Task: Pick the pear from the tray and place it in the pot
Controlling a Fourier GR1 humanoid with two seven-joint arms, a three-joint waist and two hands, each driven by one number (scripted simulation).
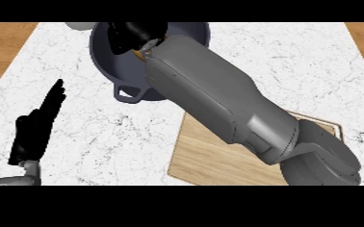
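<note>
Most of pear (142,54) hidden in right robot hand (135,34), above pot (107,72)

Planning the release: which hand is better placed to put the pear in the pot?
Right: the right hand is over the pot, curled round the pear; the left hand rests open at the left.

The white marbled counter (107,134) showed brown wood (16,38) beyond its far corners; a pale rounded thing (80,25) sat at its far edge.

The right hand (135,33), fingers curled round the pear (144,53), hangs over the pot (107,71).
</note>
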